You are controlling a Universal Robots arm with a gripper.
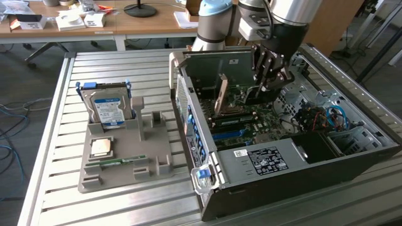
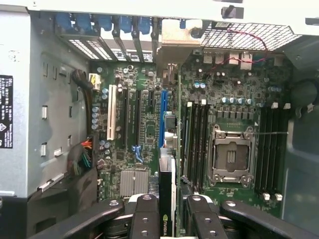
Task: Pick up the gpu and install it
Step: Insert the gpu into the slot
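The open computer case (image 1: 207, 141) lies on its side on the slatted metal table. My gripper (image 1: 264, 92) reaches down into it over the motherboard (image 2: 144, 114). The gpu (image 2: 166, 199) is a thin black card seen edge-on, with a logo on its edge, and my gripper (image 2: 168, 221) is shut on it between the two black fingers (image 2: 144, 219). It lines up with the blue slot (image 2: 163, 117). In the exterior view the gpu (image 1: 221, 96) stands upright in the case with its brownish back showing. Whether its lower edge sits in the slot I cannot tell.
To the exterior view's left, a grey holder (image 1: 125, 155) carries the hard drive (image 1: 108, 106), a processor (image 1: 101, 147) and a memory stick (image 1: 116, 162). Inside the case are the power supply (image 1: 270, 157), blue cables (image 1: 333, 117), the processor socket (image 2: 232, 157) and a heatsink (image 2: 133, 181).
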